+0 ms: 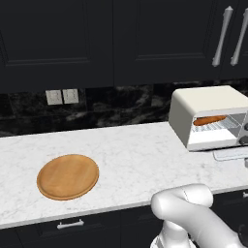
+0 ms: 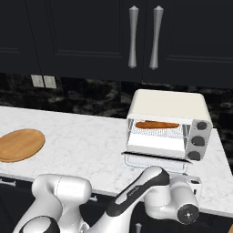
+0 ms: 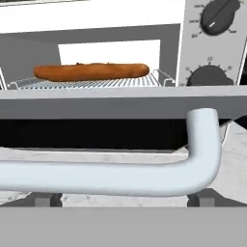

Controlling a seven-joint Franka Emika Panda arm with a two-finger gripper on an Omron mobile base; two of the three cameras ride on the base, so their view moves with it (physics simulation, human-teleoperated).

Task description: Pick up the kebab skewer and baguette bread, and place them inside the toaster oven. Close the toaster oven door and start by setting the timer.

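We had the slim orange-brown baguette bread [image 3: 91,72] on the rack of the boxy cream-white toaster oven [image 2: 167,105], skewer unseen; pincer [image 3: 124,198] spread wide just under the dropped door's silver bar handle [image 3: 106,176], closing and timer left

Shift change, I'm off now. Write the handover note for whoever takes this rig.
Gripper: open, empty, low in front of the toaster oven door's silver bar handle, fingertips just below the bar.
Baguette bread: on the wire rack inside the toaster oven.
Kebab skewer: can't make it out; a dark sliver behind the baguette may be it. Check.
Toaster oven door: folded down, open.
Round wooden board: bare, left on the counter.
Done: baguette loaded.
Left: confirm skewer, lift door shut, turn a timer knob.
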